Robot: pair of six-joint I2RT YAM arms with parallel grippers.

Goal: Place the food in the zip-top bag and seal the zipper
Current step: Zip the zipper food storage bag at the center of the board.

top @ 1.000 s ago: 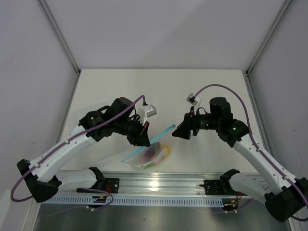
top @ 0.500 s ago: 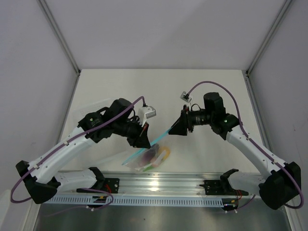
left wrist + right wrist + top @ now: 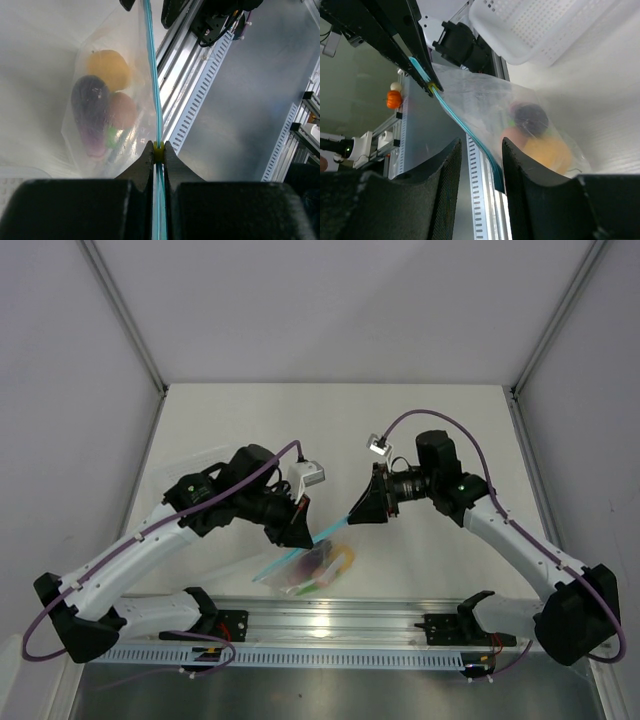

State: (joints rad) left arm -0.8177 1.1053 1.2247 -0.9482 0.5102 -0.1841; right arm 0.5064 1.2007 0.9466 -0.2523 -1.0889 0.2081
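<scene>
The left hand is clamped tight on the blue zipper, partway along it. It holds the bag over the middle of the counter's near edge. Inside lie a yellow piece, a purple piece, a pink piece and a green piece. The right hand is narrowly parted. The zipper's right end runs between its fingers, unpinched.

Right tool nearer the zipper.
</scene>
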